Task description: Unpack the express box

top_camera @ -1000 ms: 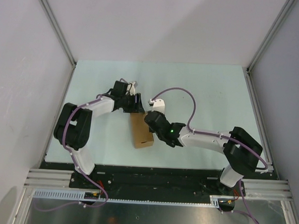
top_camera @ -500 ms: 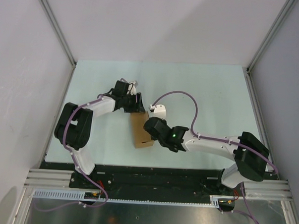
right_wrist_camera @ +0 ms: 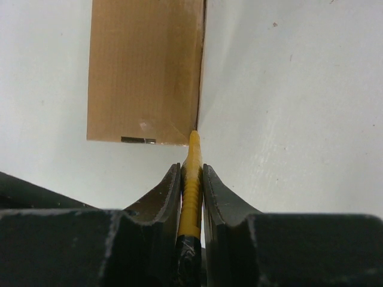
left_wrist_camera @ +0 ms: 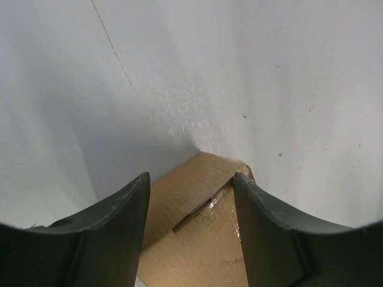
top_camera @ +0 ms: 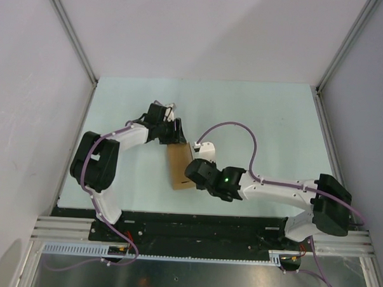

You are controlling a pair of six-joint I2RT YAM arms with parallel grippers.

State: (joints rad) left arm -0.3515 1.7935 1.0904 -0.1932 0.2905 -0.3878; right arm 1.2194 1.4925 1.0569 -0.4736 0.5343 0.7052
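The express box (top_camera: 176,165) is a brown carton lying lengthwise on the pale table (top_camera: 262,115). My left gripper (top_camera: 174,139) holds its far end. In the left wrist view the left gripper (left_wrist_camera: 191,176) has a finger on either side of the box (left_wrist_camera: 197,239), whose taped seam shows between them. My right gripper (top_camera: 191,172) is at the box's near right side. In the right wrist view the right gripper (right_wrist_camera: 191,166) is shut on the yellow-and-black utility knife (right_wrist_camera: 191,197). The knife's tip sits at the near right corner of the box (right_wrist_camera: 143,72).
Grey walls with metal rails close in the table on the left, right and back. The arm bases stand on a black strip (top_camera: 194,223) along the near edge. The right arm's purple cable (top_camera: 243,130) arches above the table.
The right arm has drawn the knife back along the box's right side toward its near end, and its elbow has swung right. The left arm and the box have stayed put.
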